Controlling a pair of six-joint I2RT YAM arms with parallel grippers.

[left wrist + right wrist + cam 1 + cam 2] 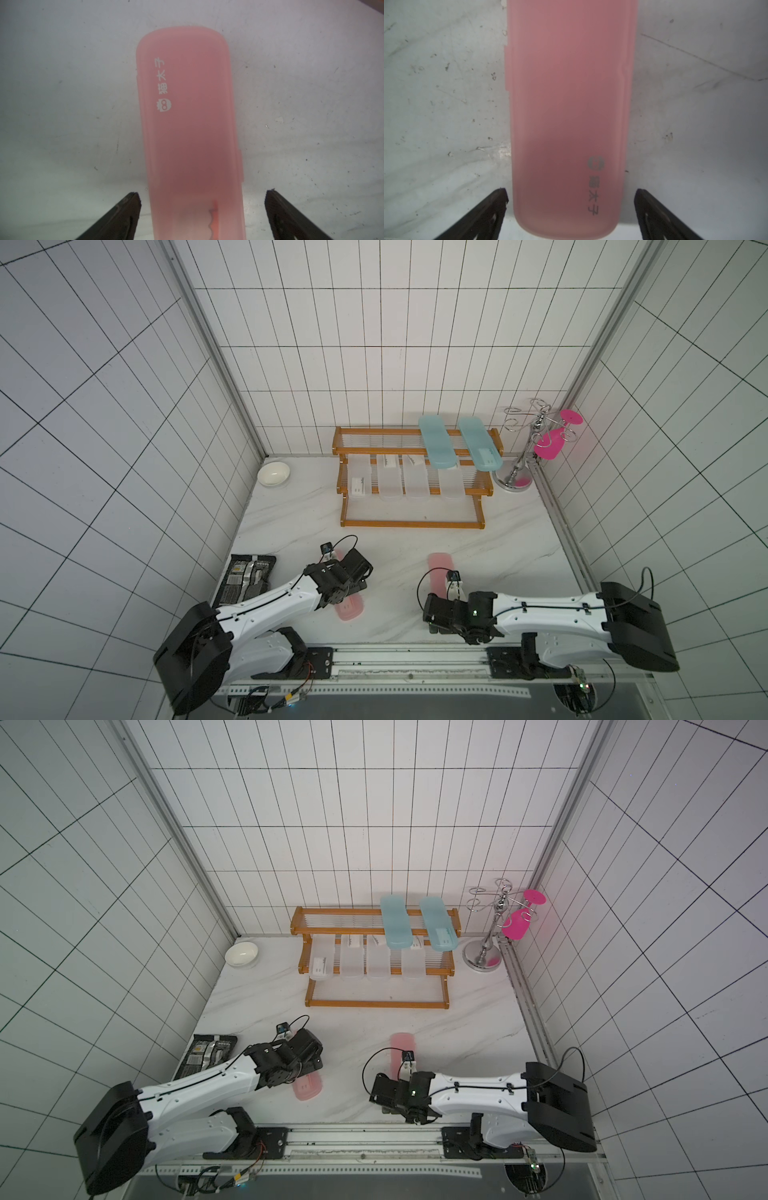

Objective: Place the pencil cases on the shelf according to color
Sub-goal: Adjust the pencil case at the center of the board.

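Low over the white table [291,522], the left gripper [202,195] stands wide open astride one pink pencil case [187,124], holding nothing. Rightward, the right gripper [571,193], equally open, straddles the other pink case [571,104]. Behind, the shelf [411,524] carries clear cases [390,483] and teal cases [436,443].

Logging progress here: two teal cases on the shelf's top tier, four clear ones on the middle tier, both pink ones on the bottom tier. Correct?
Only the pink part is wrong: both top views show the two pink cases lying on the table, not on the shelf. The teal cases and clear cases sit as stated.
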